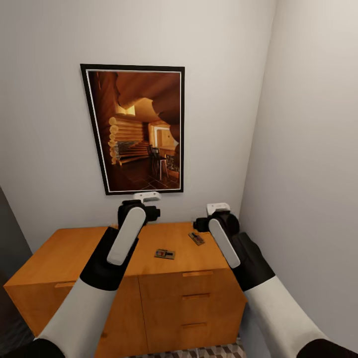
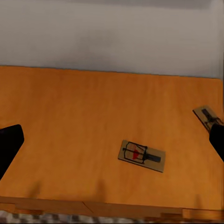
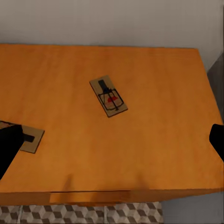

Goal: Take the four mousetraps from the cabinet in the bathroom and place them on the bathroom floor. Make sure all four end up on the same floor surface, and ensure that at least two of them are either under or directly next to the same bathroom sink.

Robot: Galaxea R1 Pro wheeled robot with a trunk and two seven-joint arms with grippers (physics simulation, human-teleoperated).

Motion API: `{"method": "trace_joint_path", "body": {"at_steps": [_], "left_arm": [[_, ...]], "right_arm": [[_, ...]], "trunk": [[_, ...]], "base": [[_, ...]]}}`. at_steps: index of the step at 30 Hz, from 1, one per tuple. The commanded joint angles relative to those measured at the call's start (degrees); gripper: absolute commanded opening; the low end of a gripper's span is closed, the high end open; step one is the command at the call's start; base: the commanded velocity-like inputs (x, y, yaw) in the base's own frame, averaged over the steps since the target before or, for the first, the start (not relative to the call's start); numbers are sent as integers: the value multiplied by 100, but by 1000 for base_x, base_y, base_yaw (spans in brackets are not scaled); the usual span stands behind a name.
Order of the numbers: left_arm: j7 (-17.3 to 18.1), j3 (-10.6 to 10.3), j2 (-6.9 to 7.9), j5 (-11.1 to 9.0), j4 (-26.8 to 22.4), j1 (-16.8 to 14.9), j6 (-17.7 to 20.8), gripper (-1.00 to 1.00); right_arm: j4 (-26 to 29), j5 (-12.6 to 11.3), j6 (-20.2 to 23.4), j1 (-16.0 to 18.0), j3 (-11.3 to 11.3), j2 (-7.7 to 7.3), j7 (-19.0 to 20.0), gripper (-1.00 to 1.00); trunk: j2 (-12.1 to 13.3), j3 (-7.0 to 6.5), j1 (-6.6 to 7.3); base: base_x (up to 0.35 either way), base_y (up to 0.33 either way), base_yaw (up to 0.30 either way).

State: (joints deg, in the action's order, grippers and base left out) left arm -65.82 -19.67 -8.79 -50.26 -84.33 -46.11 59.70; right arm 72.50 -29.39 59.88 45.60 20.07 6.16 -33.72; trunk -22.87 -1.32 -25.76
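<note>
Hovering both empty, spread grippers, left (image 1: 140,204) and right (image 1: 215,215), above the cabinet (image 1: 74,248), descend squarely onto each trap (image 1: 164,254), pinching its long edges.

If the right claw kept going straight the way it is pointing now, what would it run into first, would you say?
Probably the bare top of the cabinet, just beside the mousetrap that lies flat there; depth is hard to judge. The right claw looks open.
</note>
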Motion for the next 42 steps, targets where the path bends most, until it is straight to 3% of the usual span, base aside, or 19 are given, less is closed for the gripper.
{"method": "trace_joint_path", "body": {"at_steps": [1, 6, 7, 13, 20, 27, 28, 33, 42], "left_arm": [[-143, -3, 0, -191, 65, -40, 30, 100], [-629, -2, 0, -817, 313, -256, 30, 100], [-629, -2, 0, -817, 313, -256, 30, 100], [-996, -2, 0, -1374, 525, -483, 30, 100], [-1238, 6, -4, -1598, 800, -638, 30, 100], [-1671, 52, -4, -2049, 954, -754, 30, 100], [-1671, 52, -4, -2049, 954, -754, 30, 100], [-2059, 63, -1, -2426, 980, -781, -145, 100], [-2272, 67, 0, -2670, 974, -785, -329, 100]], "right_arm": [[-67, -66, 12, 115, 6, 28, -114, 100], [-453, -92, 12, 669, -10, 100, -252, 100], [-453, -92, 12, 669, -10, 100, -252, 100], [-1256, -109, 12, 1389, -18, 149, -300, 100], [-2140, -202, 12, 2001, -20, 178, -307, 100], [-3426, -863, 12, 2752, -10, 195, -310, 100], [-3426, -863, 12, 2752, -10, 195, -310, 100], [-3999, -1155, 12, 3030, 2, 213, -310, 100], [-4392, -1272, 12, 3149, 15, 279, -307, 100]], "trunk": [[-5, 4, -2], [-5, 4, -2], [-5, 4, -2], [-5, 4, -2], [-5, 4, -2], [-5, 4, -2], [-5, 4, -2], [-5, 4, -2], [-5, 4, -2]], "base": [[0, 0, 0], [0, 0, 0], [0, 0, 0], [0, 0, 0], [0, 0, 0], [0, 0, 0], [0, 0, 0], [0, 0, 0], [0, 0, 0]]}}
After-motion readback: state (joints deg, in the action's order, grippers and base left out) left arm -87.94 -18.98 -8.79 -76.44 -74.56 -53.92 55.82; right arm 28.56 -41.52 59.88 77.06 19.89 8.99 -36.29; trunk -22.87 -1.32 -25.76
